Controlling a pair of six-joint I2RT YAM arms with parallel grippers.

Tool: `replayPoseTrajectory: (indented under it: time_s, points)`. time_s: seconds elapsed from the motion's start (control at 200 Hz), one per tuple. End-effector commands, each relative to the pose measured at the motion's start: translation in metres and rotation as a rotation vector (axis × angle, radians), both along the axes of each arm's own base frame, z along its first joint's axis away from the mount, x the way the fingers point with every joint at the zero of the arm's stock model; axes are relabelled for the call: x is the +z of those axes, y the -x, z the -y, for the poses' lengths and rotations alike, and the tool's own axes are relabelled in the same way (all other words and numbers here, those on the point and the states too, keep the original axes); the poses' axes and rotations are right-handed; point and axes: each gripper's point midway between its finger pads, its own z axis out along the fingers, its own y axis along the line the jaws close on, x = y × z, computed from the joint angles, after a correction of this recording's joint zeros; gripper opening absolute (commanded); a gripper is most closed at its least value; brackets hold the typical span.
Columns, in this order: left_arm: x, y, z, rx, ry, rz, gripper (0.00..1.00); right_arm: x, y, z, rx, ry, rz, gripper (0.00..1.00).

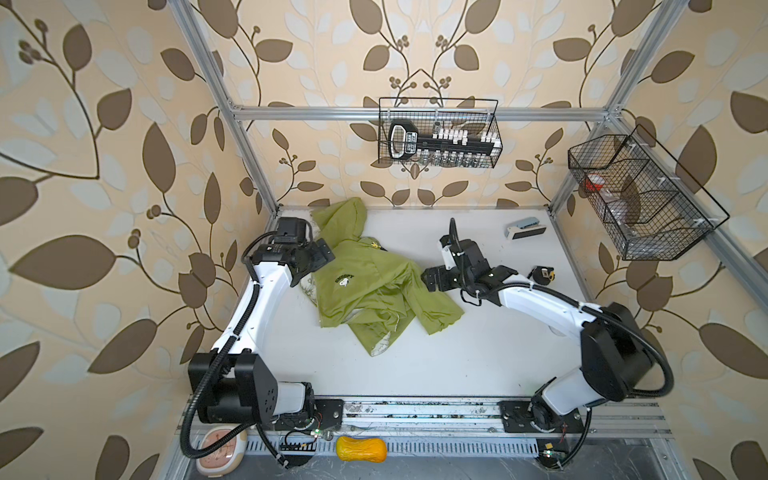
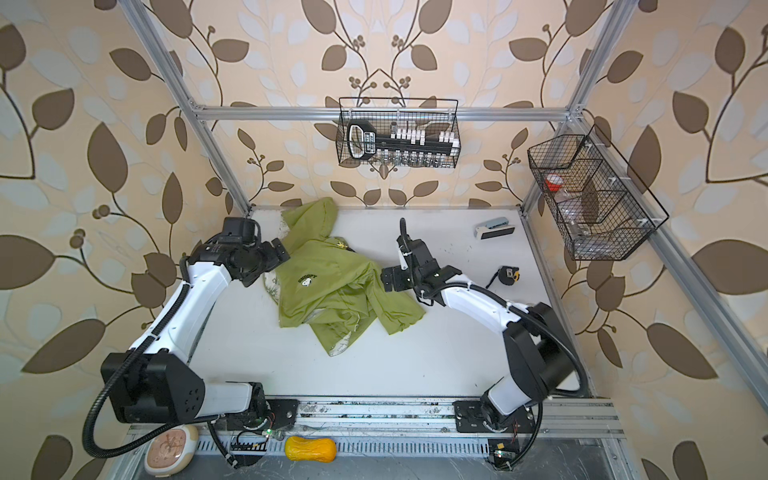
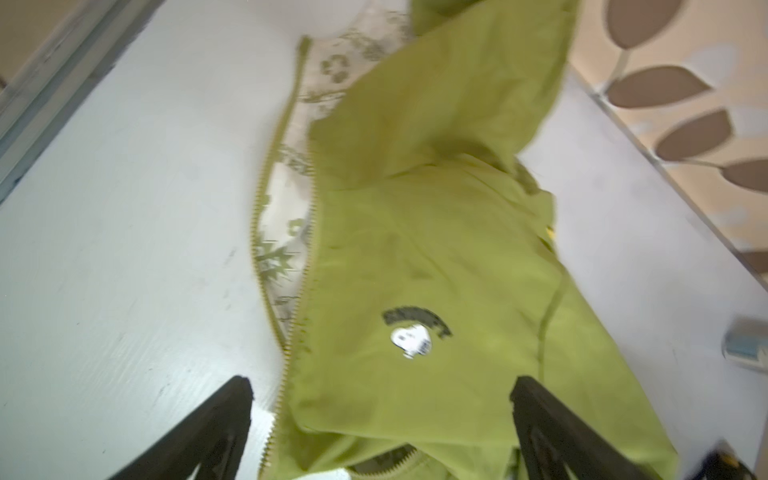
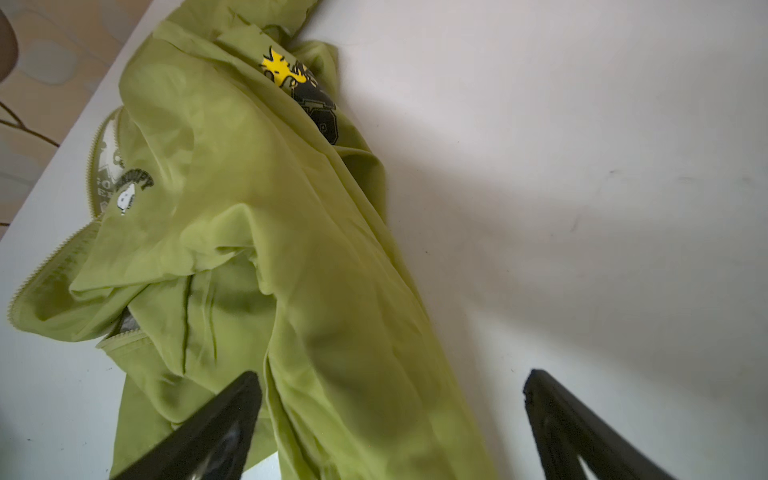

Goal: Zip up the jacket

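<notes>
Jaws spread fully apart and empty, the left gripper (image 3: 382,419) hovers over the open zipper edge of the jacket (image 1: 374,286). The right gripper (image 4: 390,415), equally wide and empty, hangs over its right-hand folds. The olive-green jacket lies crumpled left of centre on the white tabletop (image 1: 478,353), unzipped, printed lining showing, hood toward the frame's top.

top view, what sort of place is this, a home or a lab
Probably a robot test cell, not a home: an aluminium frame lines the wallpapered walls, and the left arm and right arm are mounted on a rail at the front of the table.
</notes>
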Motion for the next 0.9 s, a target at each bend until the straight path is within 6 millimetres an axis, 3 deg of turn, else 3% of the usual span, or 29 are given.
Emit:
replayPoseTrajectory:
  time_s: [0.0, 0.09, 0.175, 0.3, 0.39, 0.515, 0.61, 0.67, 0.76, 0.895]
  points:
    - [-0.042, -0.012, -0.017, 0.076, 0.091, -0.085, 0.99, -0.014, -0.010, -0.027, 0.077, -0.020, -0.036, 0.99]
    - [-0.069, -0.020, -0.026, 0.102, 0.103, -0.138, 0.99, -0.024, -0.011, -0.037, 0.088, -0.017, -0.051, 0.94]
    - [-0.091, -0.030, -0.024, 0.090, 0.132, -0.168, 0.99, -0.027, -0.009, -0.039, 0.081, -0.034, -0.049, 0.87]
    - [-0.113, -0.044, -0.018, 0.066, 0.176, -0.200, 0.97, -0.031, -0.004, -0.039, 0.082, -0.050, -0.065, 0.60]
    - [-0.114, -0.053, -0.010, 0.025, 0.213, -0.173, 0.86, -0.031, 0.000, -0.036, 0.080, -0.053, -0.066, 0.41]
    - [-0.094, -0.063, 0.007, -0.045, 0.285, -0.093, 0.45, -0.027, 0.002, -0.027, 0.056, -0.064, -0.065, 0.20]
    - [-0.066, -0.070, 0.023, -0.110, 0.319, -0.025, 0.20, -0.020, 0.001, -0.015, 0.027, -0.089, -0.066, 0.06]
    - [-0.044, -0.074, 0.034, -0.157, 0.325, 0.024, 0.11, -0.013, 0.000, -0.007, 0.012, -0.107, -0.066, 0.00]
    - [-0.007, -0.082, 0.053, -0.230, 0.328, 0.098, 0.00, -0.003, 0.000, 0.009, -0.013, -0.113, -0.056, 0.00]
    - [0.039, -0.096, 0.089, -0.343, 0.301, 0.159, 0.00, 0.016, 0.007, 0.036, -0.057, -0.120, -0.026, 0.00]
